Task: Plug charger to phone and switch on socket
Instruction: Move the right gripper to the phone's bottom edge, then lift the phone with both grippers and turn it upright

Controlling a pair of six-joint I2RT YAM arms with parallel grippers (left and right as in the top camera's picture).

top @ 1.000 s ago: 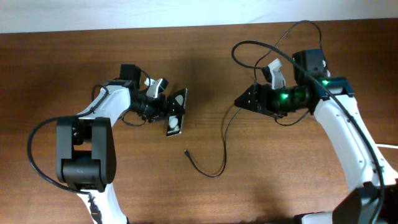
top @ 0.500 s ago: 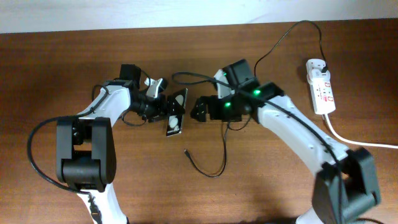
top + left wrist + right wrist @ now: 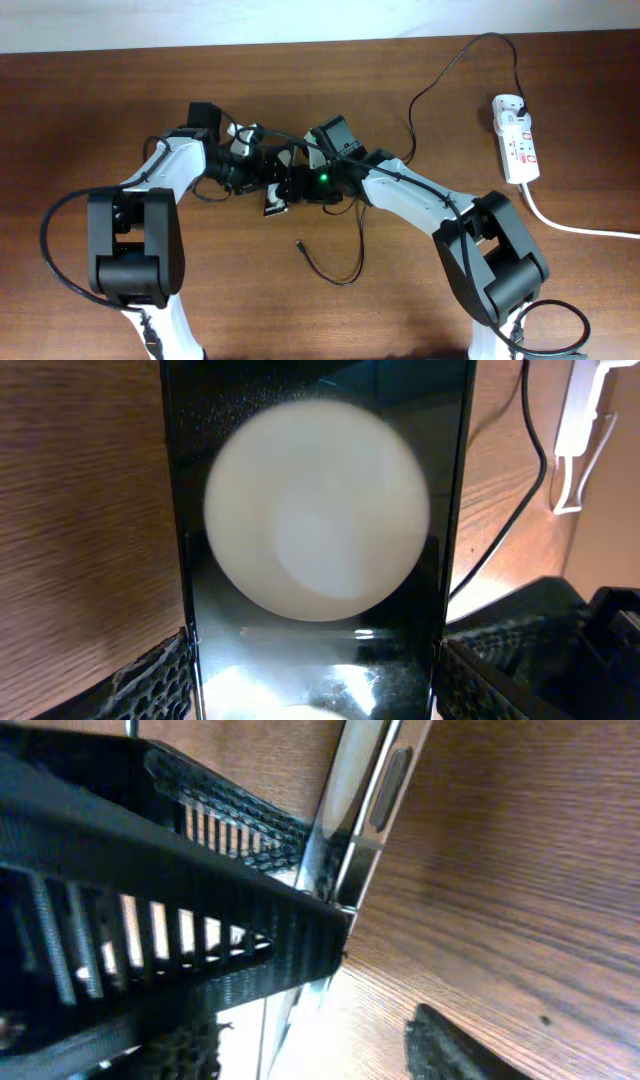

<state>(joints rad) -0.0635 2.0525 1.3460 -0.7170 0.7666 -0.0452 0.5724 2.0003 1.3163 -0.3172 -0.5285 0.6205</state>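
The black phone (image 3: 277,200) lies left of the table's centre, partly covered by both grippers. My left gripper (image 3: 258,172) is shut on it; in the left wrist view the glossy phone (image 3: 315,510) with a round white reflection sits between the two fingers (image 3: 312,685). My right gripper (image 3: 294,186) is open right at the phone's right edge. The right wrist view shows that phone edge (image 3: 375,810) with a side button, and my open fingers (image 3: 320,1055). The charger cable (image 3: 357,250) lies on the table, its tip (image 3: 300,243) free below the phone. The white socket (image 3: 517,140) is at the far right.
The charger's cable runs up in a loop (image 3: 470,45) to its black plug (image 3: 521,101) at the socket's top end. A thick white cord (image 3: 580,228) leaves the socket toward the right edge. The cable also shows in the left wrist view (image 3: 510,530).
My right arm has swung from the right side across the table to the phone, uncovering the socket. The left gripper has kept its hold on the phone, which has hardly moved.
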